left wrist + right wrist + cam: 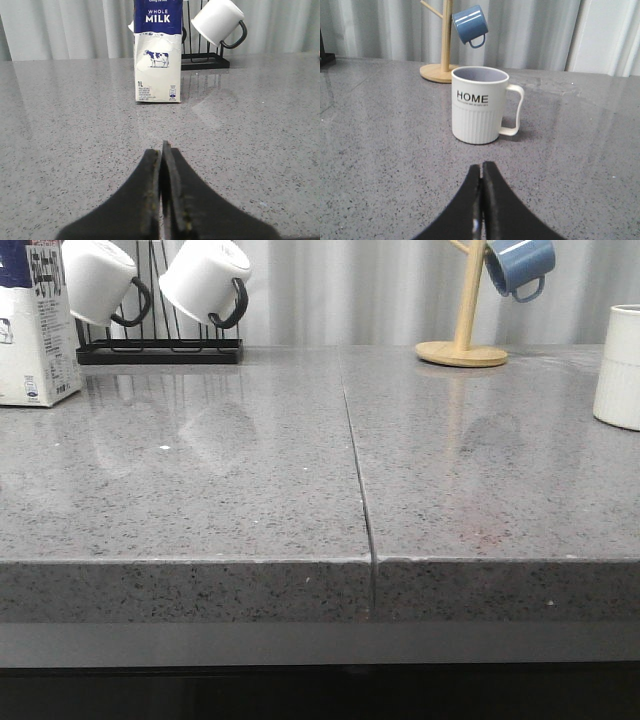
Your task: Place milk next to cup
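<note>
The milk (35, 325) stands far left and the cup (620, 365) far right, well apart, each faced by a closed, empty gripper, left gripper (162, 150) and right gripper (481, 170), seemingly ready to start.

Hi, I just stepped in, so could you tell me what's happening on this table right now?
Nothing is being held yet. The milk carton stands upright at the far left of the counter, beside a black rack of white mugs. The HOME cup sits far off at the right edge. Both the left gripper and the right gripper are shut and empty, each facing its item from a distance.
</note>
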Controlling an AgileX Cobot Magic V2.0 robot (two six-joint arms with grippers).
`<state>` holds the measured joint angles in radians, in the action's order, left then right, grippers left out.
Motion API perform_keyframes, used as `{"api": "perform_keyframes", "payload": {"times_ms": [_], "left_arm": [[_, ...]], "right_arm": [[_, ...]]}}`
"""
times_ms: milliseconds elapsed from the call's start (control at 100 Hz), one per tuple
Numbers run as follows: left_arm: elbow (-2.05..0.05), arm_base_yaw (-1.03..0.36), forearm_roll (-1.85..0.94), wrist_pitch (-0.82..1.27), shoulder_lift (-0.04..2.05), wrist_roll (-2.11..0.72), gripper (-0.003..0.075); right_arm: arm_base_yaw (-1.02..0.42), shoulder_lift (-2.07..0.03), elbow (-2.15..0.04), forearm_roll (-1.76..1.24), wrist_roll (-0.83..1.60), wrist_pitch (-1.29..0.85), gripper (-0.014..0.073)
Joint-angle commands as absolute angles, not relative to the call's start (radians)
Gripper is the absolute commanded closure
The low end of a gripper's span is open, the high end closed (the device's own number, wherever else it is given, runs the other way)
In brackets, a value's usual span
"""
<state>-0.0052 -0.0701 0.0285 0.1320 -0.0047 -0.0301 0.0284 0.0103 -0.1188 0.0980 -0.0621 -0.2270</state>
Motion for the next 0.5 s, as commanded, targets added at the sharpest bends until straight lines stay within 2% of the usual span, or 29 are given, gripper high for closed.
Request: {"api": "perform_keyframes", "payload": {"times_ms": [0, 190, 490], "left_arm": [[0.039, -0.07, 0.018, 0.055, -0.035, -0.026, 0.0741], [0.039, -0.07, 0.018, 0.055, -0.035, -0.026, 0.0741], [0.039, -0.07, 0.018, 0.055, -0.035, -0.026, 0.0741]], "right_arm": [[0.027, 0.019, -0.17, 0.09, -0.056, -0.178, 0.0658], [0.027, -0.064, -0.215, 0.046, -0.057, -0.241, 0.0658], [0.027, -0.221, -0.233, -0.033, -0.057, -0.182, 0.0651]]}}
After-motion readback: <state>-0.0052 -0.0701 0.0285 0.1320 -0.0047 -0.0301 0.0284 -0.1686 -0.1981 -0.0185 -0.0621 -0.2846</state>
